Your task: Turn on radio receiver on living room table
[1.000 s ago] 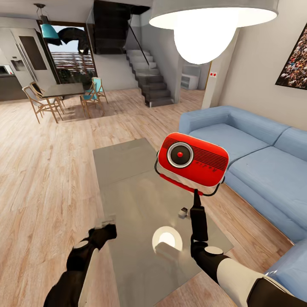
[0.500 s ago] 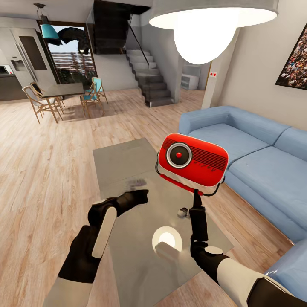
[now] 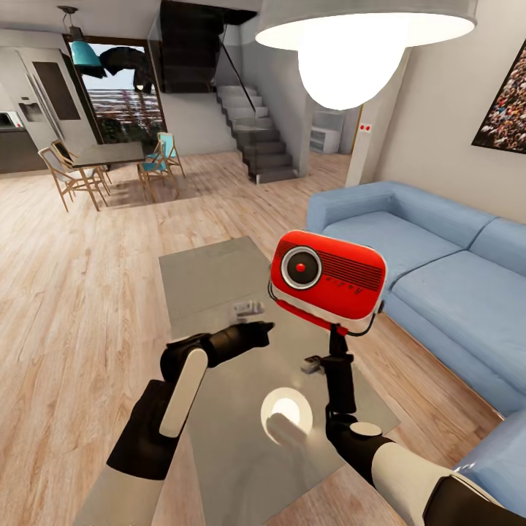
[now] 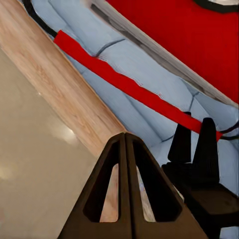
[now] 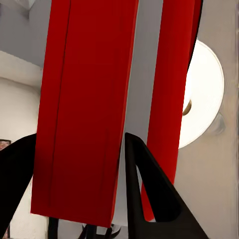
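The radio receiver (image 3: pixel 329 276), red with white sides, a slatted grille and a round dial with a red centre, hangs above the table (image 3: pixel 208 281). My right gripper (image 3: pixel 337 337) is under it, shut on its thin handle. In the right wrist view the red handle (image 5: pixel 84 109) rises between the two dark fingers (image 5: pixel 147 194). My left gripper (image 3: pixel 267 327) is shut and points at the radio from the left, a short way below the dial. In the left wrist view its joined fingers (image 4: pixel 125 149) aim at the radio's underside (image 4: pixel 199 45), beside the right gripper (image 4: pixel 195 149).
The blue sectional sofa (image 3: pixel 446 270) runs along the table's right side. A white pendant lamp (image 3: pixel 351 44) hangs above, mirrored in the glossy top. Wood floor (image 3: pixel 73 292) opens to the left. A dining table with chairs (image 3: pixel 109 157) and stairs (image 3: pixel 259 139) stand far back.
My left arm has risen from the table's near left edge and reached forward and right, toward the radio. The radio has tilted slightly on the right gripper.
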Motion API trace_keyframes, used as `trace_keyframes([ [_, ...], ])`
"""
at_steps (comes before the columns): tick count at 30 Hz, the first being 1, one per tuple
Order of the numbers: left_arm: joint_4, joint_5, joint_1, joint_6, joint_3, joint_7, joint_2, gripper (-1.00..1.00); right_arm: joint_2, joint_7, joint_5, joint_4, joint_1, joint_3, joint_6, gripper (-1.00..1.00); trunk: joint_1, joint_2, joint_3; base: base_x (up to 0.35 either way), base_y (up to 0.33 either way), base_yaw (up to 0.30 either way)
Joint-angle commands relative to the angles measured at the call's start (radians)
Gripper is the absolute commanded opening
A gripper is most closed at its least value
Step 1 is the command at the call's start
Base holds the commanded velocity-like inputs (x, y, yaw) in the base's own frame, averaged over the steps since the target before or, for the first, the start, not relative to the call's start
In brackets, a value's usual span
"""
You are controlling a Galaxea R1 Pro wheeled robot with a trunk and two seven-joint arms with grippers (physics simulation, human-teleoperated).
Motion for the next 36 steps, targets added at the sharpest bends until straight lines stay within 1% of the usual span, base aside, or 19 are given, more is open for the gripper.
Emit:
trace_keyframes([
  [1, -0.001, 0.006, 0.000, 0.000, 0.000, 0.000, 0.000, -1.00, 0.000, 0.000, 0.010, -0.001, 0.000, 0.002, 0.003, -1.00, 0.000, 0.000, 0.000, 0.000, 0.000, 0.000],
  [4, -0.002, 0.022, -0.006, 0.000, -0.001, -0.009, 0.000, -1.00, 0.000, 0.000, 0.021, -0.001, 0.000, 0.002, 0.008, -1.00, 0.000, 0.000, 0.000, 0.000, 0.000, 0.000],
  [5, -0.002, 0.037, -0.009, 0.000, 0.000, -0.021, 0.000, -1.00, 0.000, 0.000, 0.022, -0.001, 0.000, 0.002, 0.008, -1.00, 0.000, 0.000, 0.000, 0.000, 0.000, 0.000],
  [8, -0.001, 0.101, -0.019, -0.001, -0.001, -0.079, 0.000, -1.00, 0.000, 0.000, 0.024, -0.001, 0.000, 0.002, 0.009, -1.00, 0.000, 0.000, 0.000, 0.000, 0.000, 0.000],
  [10, -0.002, 0.125, -0.028, -0.001, 0.000, -0.102, 0.000, -1.00, 0.000, 0.000, 0.025, -0.001, 0.000, 0.002, 0.009, -1.00, 0.000, 0.000, 0.000, 0.000, 0.000, 0.000],
  [13, -0.004, 0.140, -0.050, 0.000, 0.000, -0.115, 0.000, -1.00, 0.000, 0.000, 0.027, -0.001, 0.000, 0.002, 0.009, -1.00, 0.000, 0.000, 0.000, 0.000, 0.000, 0.000],
  [18, -0.009, 0.146, -0.090, 0.001, 0.001, -0.118, 0.000, -1.00, 0.000, 0.000, 0.029, -0.001, 0.000, 0.004, 0.012, -1.00, 0.000, 0.000, 0.000, 0.000, 0.000, 0.000],
  [19, -0.010, 0.154, -0.098, 0.001, 0.001, -0.118, 0.000, -1.00, 0.000, 0.000, 0.029, -0.001, 0.000, 0.004, 0.013, -1.00, 0.000, 0.000, 0.000, 0.000, 0.000, 0.000],
  [22, -0.019, 0.201, -0.117, 0.002, 0.002, -0.119, 0.000, -1.00, 0.001, 0.000, 0.030, -0.001, 0.000, 0.004, 0.014, -1.00, 0.000, 0.000, 0.000, 0.000, 0.000, 0.000],
  [24, -0.022, 0.223, -0.138, 0.002, 0.007, -0.119, 0.000, -1.00, 0.001, 0.000, 0.030, -0.001, 0.000, 0.004, 0.014, -1.00, 0.000, 0.000, 0.000, 0.000, 0.000, 0.000],
  [27, -0.021, 0.234, -0.169, 0.002, 0.036, -0.118, 0.000, -1.00, 0.001, 0.000, 0.030, -0.001, 0.000, 0.004, 0.014, -1.00, 0.000, 0.000, 0.000, 0.000, 0.000, 0.000],
  [30, -0.015, 0.236, -0.187, 0.003, 0.064, -0.118, 0.000, -1.00, 0.001, 0.000, 0.030, -0.001, 0.000, 0.004, 0.014, -1.00, 0.000, 0.000, 0.000, 0.000, 0.000, 0.000],
  [36, -0.013, 0.230, -0.203, 0.001, 0.084, -0.113, 0.000, -1.00, 0.001, 0.000, 0.030, 0.000, 0.000, 0.004, 0.014, -1.00, 0.000, 0.000, 0.000, 0.000, 0.000, 0.000],
])
